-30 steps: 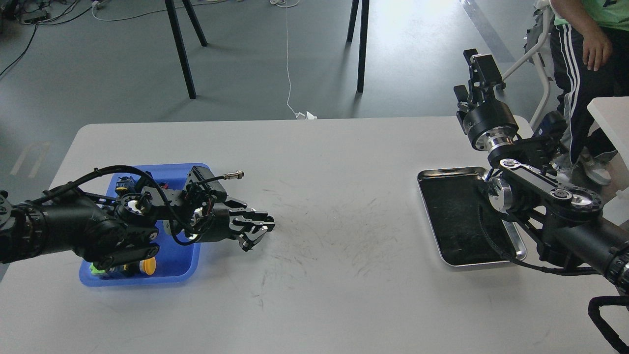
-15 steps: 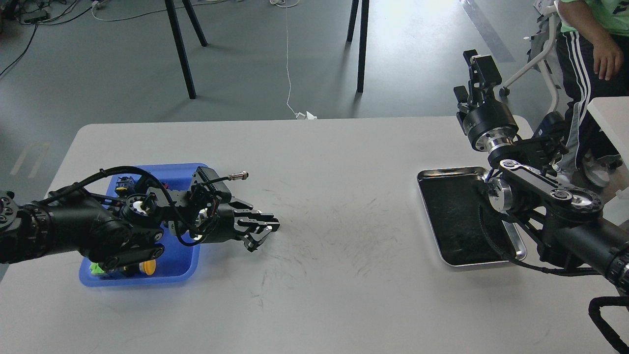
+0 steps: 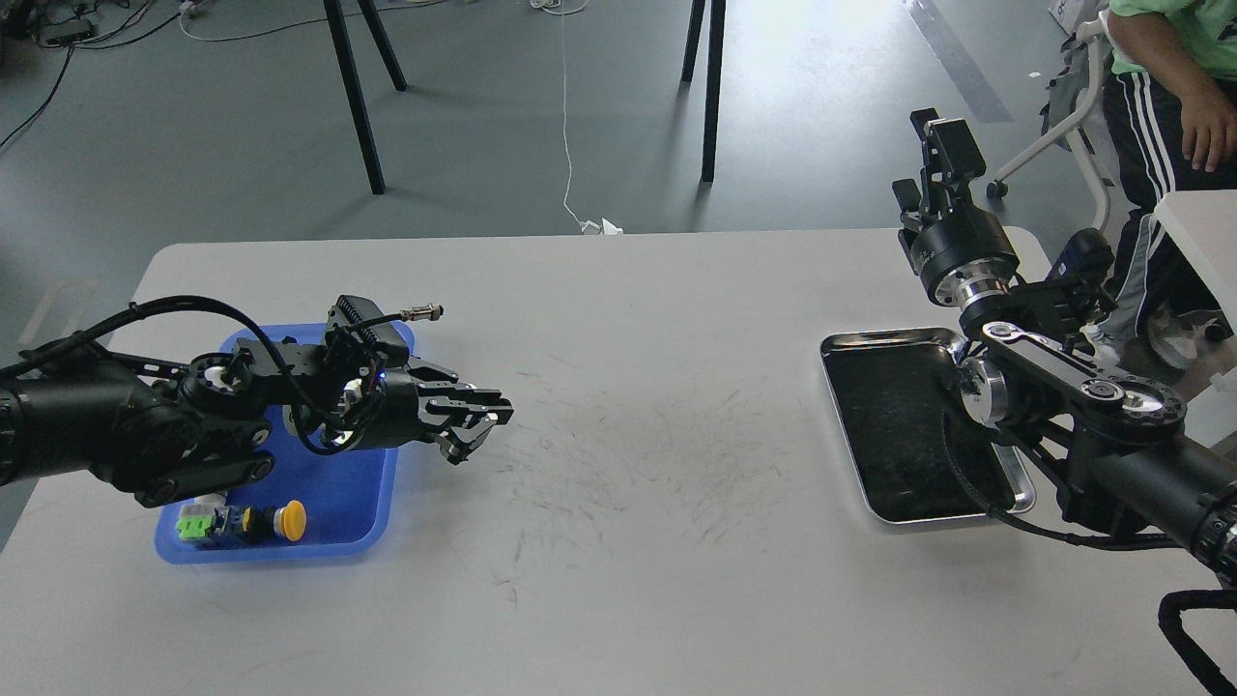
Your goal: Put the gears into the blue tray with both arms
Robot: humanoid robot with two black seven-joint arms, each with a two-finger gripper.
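Head view: my left gripper has pulled back toward the blue tray since the earlier frame and now hangs just past its right edge over the table, fingers narrow with a small gap and nothing visibly between them; the retreat uncovers green and yellow push-button switches at the tray's near edge, and I can't make out any gears. My right gripper sits raised beyond the silver tray at the table's far right, nearly unchanged, seen lengthwise with its fingers visibly spread.
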